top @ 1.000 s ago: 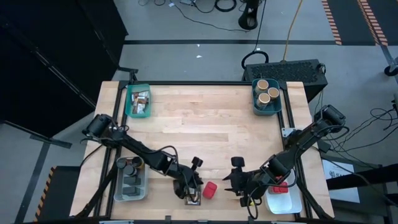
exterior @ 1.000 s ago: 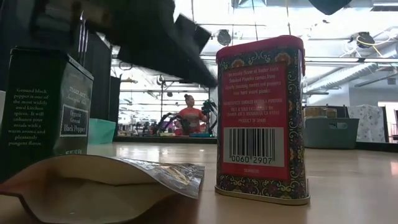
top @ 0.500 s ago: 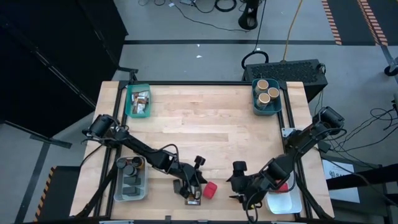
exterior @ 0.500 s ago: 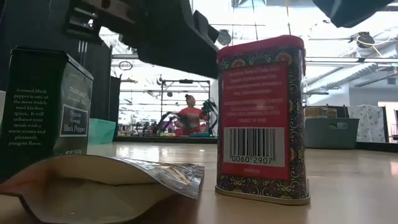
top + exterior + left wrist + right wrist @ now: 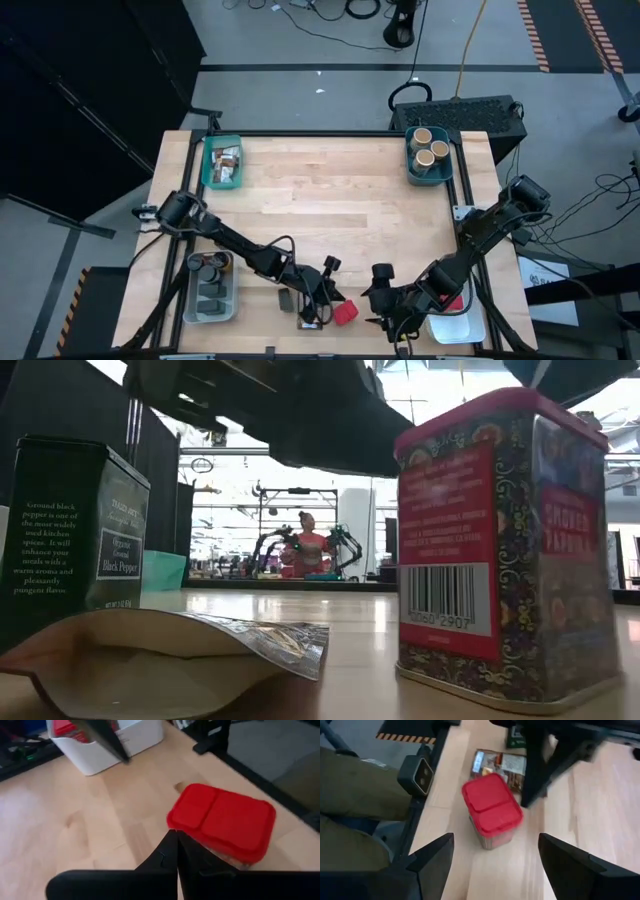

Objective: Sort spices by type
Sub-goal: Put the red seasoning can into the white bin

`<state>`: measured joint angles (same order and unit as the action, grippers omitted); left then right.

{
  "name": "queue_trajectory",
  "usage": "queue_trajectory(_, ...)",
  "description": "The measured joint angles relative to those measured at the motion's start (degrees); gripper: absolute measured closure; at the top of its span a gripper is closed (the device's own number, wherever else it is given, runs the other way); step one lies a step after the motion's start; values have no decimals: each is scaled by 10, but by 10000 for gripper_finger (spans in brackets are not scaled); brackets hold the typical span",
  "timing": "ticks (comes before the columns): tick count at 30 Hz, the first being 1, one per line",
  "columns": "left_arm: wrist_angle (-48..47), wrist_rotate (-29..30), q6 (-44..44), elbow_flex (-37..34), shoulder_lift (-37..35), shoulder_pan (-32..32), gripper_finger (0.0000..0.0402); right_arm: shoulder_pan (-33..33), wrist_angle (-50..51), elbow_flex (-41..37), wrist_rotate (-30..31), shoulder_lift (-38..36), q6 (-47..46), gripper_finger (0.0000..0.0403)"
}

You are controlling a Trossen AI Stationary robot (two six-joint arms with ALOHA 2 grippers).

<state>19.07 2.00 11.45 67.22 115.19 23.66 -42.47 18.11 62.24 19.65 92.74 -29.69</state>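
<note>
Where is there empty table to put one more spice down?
The big bare stretch is the middle of the wooden table, between the teal bin of packets and the teal bin of tan cylinders. It is crowded at the near edge, around the red tin, packet and both grippers.

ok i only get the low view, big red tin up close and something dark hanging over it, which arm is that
Observer: the left one. In the high view the left gripper sits right beside the red tin.
Operator: is it holding the tin
Observer: no. The left wrist view shows it shut, its tips at the edge of the tin's lid and not around the tin.
Operator: and the right arm
Observer: the right gripper is open on the tin's other side, facing it and clear of it.
</note>
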Motion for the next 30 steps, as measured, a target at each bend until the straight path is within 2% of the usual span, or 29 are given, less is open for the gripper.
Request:
queue_trajectory(6, -26, 28, 31, 1, -42, 6, 402, 12, -41, 0, -6, 19, 25, 110)
queue_trajectory(10, -87, 33, 29, 0, -74, 22, 402, 20, -54, 0, -12, 21, 37, 86)
queue_trajectory(15, -117, 69, 21, 0, -87, 48, 402, 37, -90, 0, -21, 21, 78, 65)
queue_trajectory(22, -122, 138, 24, 0, -95, 75, 402, 48, -144, 0, -30, 31, 133, 62)
queue_trajectory(28, -138, 188, 27, 1, -139, 94, 402, 49, -154, 0, -33, 60, 138, 62)
queue_trajectory(30, -161, 222, 28, 1, -160, 102, 402, 49, -162, 0, -33, 76, 136, 62)
